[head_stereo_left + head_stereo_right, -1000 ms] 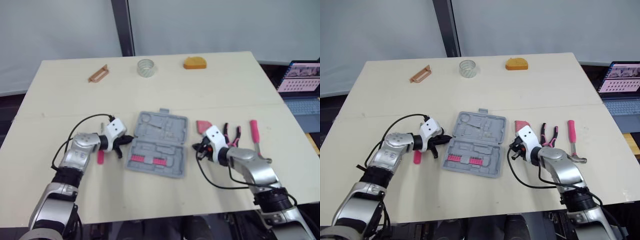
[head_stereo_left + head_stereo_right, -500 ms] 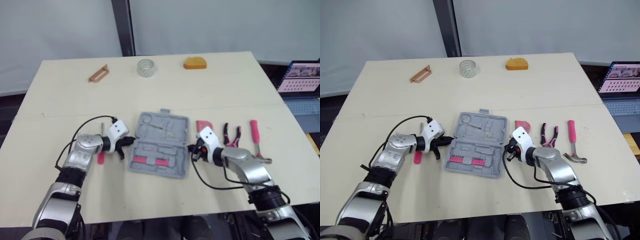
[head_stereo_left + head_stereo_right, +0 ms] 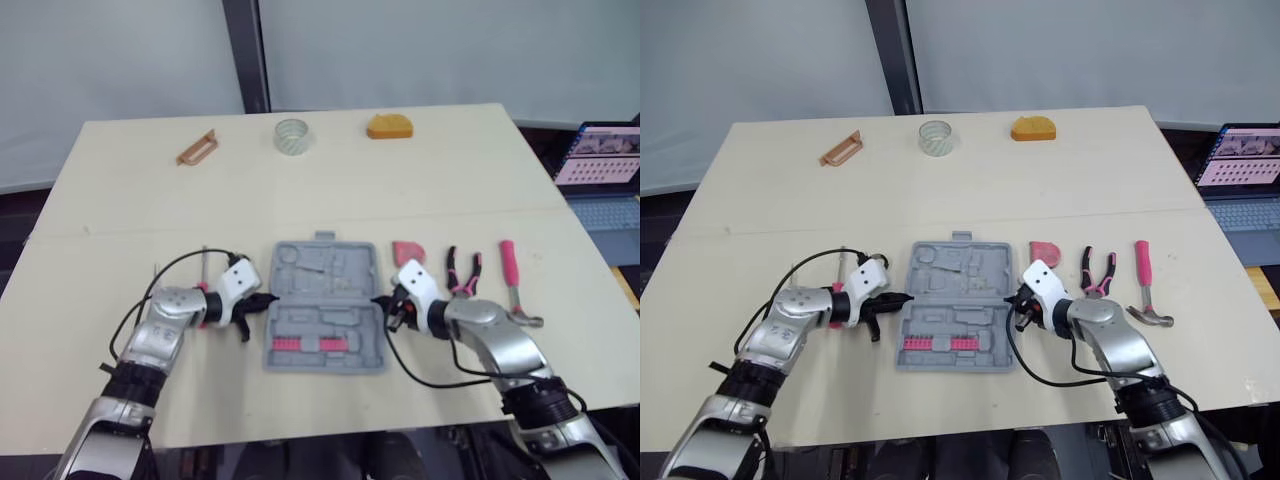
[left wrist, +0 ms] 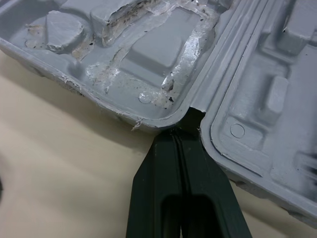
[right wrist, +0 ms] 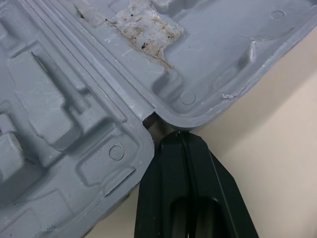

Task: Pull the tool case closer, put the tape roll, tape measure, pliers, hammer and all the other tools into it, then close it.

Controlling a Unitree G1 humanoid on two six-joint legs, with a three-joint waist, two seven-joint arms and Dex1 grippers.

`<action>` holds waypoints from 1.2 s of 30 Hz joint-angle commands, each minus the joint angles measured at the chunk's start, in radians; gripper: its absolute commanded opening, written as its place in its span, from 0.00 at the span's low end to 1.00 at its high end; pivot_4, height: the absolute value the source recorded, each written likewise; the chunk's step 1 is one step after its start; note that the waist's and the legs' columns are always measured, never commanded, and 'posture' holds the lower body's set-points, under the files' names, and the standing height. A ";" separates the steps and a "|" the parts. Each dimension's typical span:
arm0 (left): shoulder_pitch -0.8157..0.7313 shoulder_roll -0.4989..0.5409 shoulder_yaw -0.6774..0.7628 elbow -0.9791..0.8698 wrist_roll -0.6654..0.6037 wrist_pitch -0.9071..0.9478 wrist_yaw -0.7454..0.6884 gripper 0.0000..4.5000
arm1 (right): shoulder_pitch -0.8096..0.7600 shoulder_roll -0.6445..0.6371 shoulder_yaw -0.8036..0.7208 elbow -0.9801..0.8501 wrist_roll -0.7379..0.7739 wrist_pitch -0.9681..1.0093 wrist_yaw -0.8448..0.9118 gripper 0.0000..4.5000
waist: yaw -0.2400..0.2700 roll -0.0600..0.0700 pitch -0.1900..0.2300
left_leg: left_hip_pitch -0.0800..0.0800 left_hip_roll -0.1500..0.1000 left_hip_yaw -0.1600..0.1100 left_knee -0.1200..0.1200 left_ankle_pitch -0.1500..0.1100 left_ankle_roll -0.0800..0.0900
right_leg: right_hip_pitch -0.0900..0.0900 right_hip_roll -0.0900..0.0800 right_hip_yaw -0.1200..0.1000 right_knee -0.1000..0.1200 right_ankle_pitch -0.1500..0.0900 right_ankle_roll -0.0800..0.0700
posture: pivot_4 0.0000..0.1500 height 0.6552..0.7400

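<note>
Tool case [image 3: 325, 305] is lying open and flat on the worktop, near the middle of the near edge. Its two grey halves are spreading one behind the other, and a row of pink bits [image 3: 300, 344] is sitting in the near half.

Starting at the far left corner, an orange-brown frame-like tool [image 3: 197, 147] is resting near the far edge. Closer to me, a thin-shafted tool with a pink handle [image 3: 205, 262] is lying partly under my left arm.

My left gripper [image 3: 262, 300] is reaching in at the case's left side. Its fingers [image 4: 163, 163] are pressing flat together with no gap between them, holding nothing. Their tips are sitting right at the notch where the two halves are joining.

Past the case, the tape roll [image 3: 291, 135] is standing by the far edge, well apart from it. An orange block is sitting just to its right along the same edge.

My right gripper [image 3: 381, 301] is meeting the case's right side at the matching hinge notch. Its fingers [image 5: 173, 163] are likewise closing tight on each other, gripping nothing.

Just right of the case a small pink piece [image 3: 407, 251] is lying beside my right wrist. The pliers [image 3: 462, 270] are lying next, then the hammer [image 3: 514, 280], both with pink handles, toward the right edge. A laptop [image 3: 605, 165] is glowing off the worktop's right side.
</note>
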 commanded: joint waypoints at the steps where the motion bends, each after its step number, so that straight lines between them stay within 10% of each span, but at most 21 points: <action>1: 0.058 0.018 0.001 -0.125 -0.032 0.041 -0.020 0.01 | 0.030 -0.020 0.017 -0.094 0.022 -0.004 0.058 0.00 | 0.000 0.000 0.000 | 0.000 0.000 0.000 0.000 0.000 0.000 | 0.000 0.000 0.000 0.000 0.000 0.000 | 1.00 0.94; 36: 0.488 0.099 0.028 -0.609 -0.089 0.237 0.051 0.01 | 0.293 -0.130 0.000 -0.424 0.082 0.141 0.070 0.00 | 0.010 0.000 0.000 | 0.000 0.001 0.001 0.000 0.000 0.000 | 0.000 0.000 0.001 -0.002 0.000 0.000 | 1.00 0.94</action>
